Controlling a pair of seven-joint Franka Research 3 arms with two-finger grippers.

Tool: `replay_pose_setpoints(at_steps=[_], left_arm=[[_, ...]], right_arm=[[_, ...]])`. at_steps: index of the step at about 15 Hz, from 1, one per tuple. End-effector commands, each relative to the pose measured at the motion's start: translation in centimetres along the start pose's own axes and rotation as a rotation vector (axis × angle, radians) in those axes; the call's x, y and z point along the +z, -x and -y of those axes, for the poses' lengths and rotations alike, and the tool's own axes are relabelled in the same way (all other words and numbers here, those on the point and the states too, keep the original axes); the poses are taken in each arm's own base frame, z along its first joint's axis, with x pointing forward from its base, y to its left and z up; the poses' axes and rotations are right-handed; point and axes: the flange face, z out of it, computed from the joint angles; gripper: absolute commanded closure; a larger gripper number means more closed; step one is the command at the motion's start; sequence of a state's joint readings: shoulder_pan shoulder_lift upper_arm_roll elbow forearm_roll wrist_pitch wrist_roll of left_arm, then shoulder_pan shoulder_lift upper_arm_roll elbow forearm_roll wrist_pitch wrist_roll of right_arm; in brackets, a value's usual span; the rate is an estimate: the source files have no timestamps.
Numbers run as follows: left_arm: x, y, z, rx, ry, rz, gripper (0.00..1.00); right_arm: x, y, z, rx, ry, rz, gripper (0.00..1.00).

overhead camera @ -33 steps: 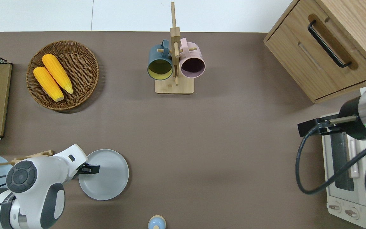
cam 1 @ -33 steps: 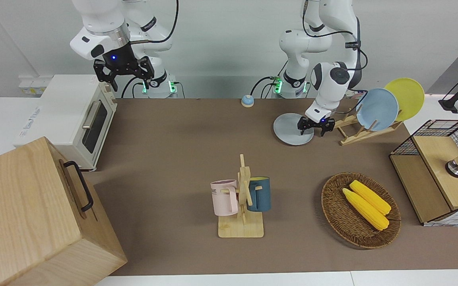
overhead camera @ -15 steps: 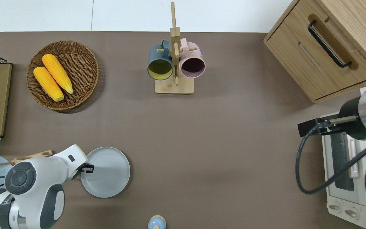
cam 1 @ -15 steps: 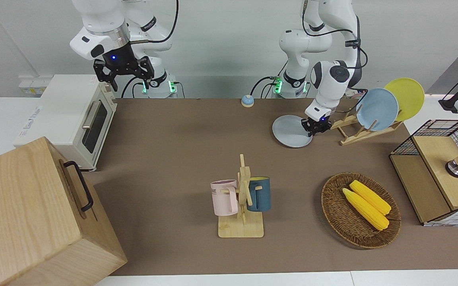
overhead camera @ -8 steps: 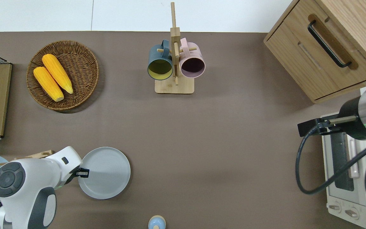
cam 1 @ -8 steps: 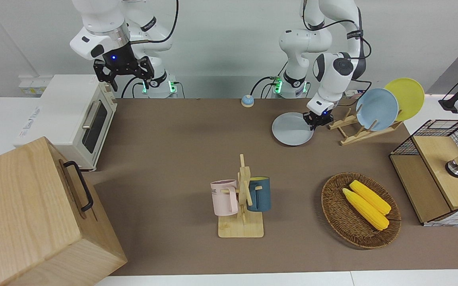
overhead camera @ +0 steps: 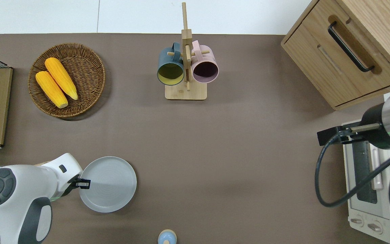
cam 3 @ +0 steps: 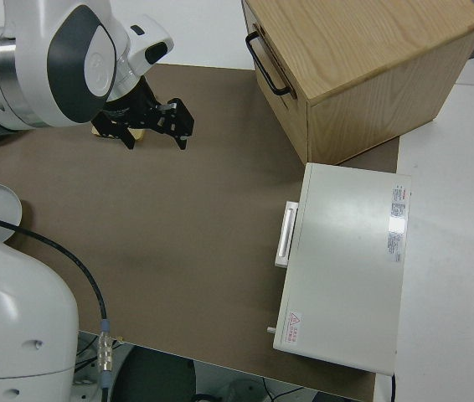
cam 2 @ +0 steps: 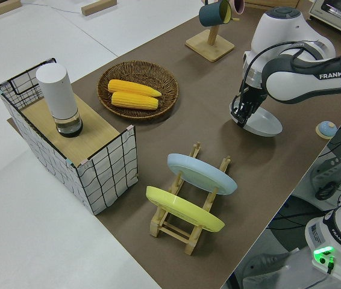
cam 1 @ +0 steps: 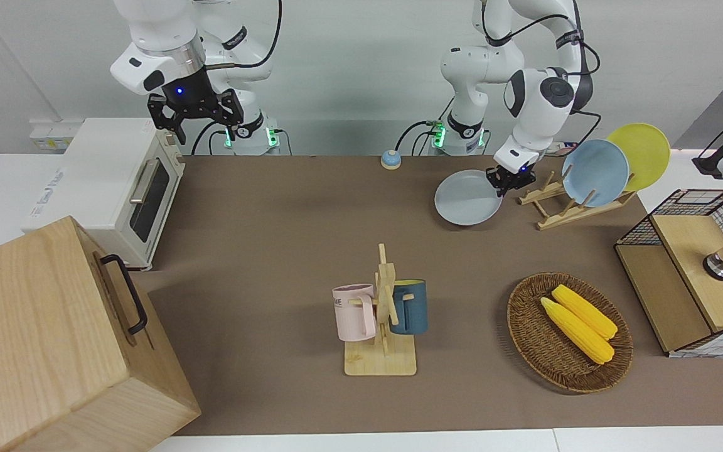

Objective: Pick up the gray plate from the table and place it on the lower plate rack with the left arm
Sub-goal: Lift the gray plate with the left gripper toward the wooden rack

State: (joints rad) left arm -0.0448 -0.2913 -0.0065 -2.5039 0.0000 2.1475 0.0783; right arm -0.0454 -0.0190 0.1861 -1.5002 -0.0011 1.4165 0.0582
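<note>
Left claw [cam 1: 509,178]: gripping the gray plate [cam 1: 467,198] by its rim (rack-side edge), tilting it above the tabletop [cam 1: 286,226].
Right claw [cam 1: 193,117]: parked, fingers spread.

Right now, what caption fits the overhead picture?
Left tool shut on the gray plate, lifting its rim beside the rack.

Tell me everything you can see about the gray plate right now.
The gray plate is round and shallow, plain pale gray with a faint bluish tint and a low raised rim, matte like ceramic or plastic. The left gripper has its jaws shut on the rim at the edge toward the plate rack. The plate is tilted, gripped edge raised, and the left side view shows it lifted with its shadow beneath. It sits beside the rack, at the left arm's end of the table.
</note>
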Motion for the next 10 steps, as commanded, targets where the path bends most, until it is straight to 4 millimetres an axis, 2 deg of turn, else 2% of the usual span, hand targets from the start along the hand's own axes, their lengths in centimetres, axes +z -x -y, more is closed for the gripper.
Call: replay_pose_setpoints(at_steps=[1, 3, 10], left_arm=[[-2.9, -0.5, 0.4, -0.013, 0.009, 0.009, 1.00], [-4.5, -0.8, 0.4, -0.014, 0.011, 0.025, 1.00], [-12.6, -2.0, 0.7, -0.022, 0.015, 0.050, 1.00]], right_arm=[[-0.3, 0.3, -0.1, 0.001, -0.010, 0.006, 0.013], [-0.3, 0.3, -0.1, 0.003, -0.010, 0.006, 0.013], [-0.3, 0.3, -0.1, 0.003, -0.010, 0.006, 0.013]])
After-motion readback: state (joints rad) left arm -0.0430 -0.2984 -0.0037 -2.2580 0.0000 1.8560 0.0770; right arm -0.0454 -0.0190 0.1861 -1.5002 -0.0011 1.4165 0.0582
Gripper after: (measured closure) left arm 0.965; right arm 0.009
